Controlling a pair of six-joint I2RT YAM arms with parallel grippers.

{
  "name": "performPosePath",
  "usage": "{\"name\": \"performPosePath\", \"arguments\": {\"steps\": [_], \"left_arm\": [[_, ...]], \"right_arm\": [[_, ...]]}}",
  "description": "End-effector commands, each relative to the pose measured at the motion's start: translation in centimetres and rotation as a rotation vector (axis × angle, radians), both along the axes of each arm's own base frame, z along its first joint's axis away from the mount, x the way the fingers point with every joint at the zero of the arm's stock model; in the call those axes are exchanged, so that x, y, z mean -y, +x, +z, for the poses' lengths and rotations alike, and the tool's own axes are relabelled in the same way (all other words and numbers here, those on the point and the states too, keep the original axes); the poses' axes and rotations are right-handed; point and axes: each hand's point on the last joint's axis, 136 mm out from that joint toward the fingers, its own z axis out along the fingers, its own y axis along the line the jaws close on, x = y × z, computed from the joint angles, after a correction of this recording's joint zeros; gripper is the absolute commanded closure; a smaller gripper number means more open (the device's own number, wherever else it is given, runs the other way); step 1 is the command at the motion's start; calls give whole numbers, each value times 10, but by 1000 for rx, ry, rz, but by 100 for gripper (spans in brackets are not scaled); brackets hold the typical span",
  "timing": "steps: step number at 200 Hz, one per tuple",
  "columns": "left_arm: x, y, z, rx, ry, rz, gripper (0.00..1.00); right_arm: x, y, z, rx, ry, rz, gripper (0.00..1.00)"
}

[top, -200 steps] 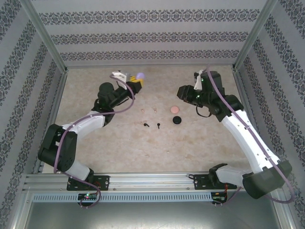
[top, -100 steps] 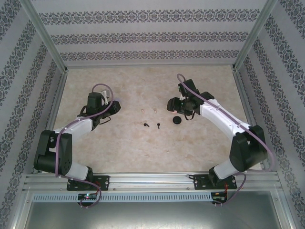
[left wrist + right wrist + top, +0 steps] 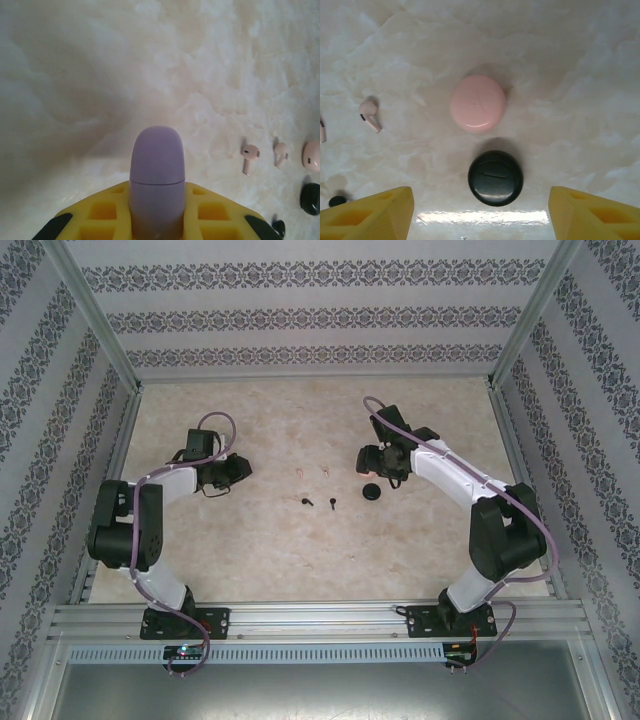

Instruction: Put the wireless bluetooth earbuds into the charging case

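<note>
right gripper (image 3: 481, 194) spread wide, empty | black round plastic case (image 3: 495, 178) just ahead, roughly between its jaws | pale pink round case (image 3: 478, 103) just beyond, apart | pale pink stemmed earbud (image 3: 369, 115) loose on marbled worktop (image 3: 570, 75) to the left, stem slanting near-right; right arm likely nearer | left gripper (image 3: 157, 212) clamped on light purple oval case (image 3: 157, 165)

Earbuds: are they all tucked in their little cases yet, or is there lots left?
Not yet. Only the purple set looks finished. The left gripper holds a closed purple case; its inside can't be seen. The right gripper hangs open above the closed pink case and black case. Left to do: two pink earbuds and two black earbuds lie loose on the table.
</note>
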Motion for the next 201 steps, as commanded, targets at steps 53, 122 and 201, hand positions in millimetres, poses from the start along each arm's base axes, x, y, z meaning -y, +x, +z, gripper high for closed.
{"name": "performPosePath", "arguments": {"steps": [53, 122, 201], "left_arm": [[-23, 8, -32, -115, 84, -19, 88], [-50, 12, -36, -146, 149, 26, 58], [-93, 27, 8, -76, 253, 105, 41]], "right_arm": [[8, 1, -26, -73, -54, 0, 27], [0, -3, -48, -123, -58, -18, 25], [3, -8, -49, -123, -83, -57, 20]]}}
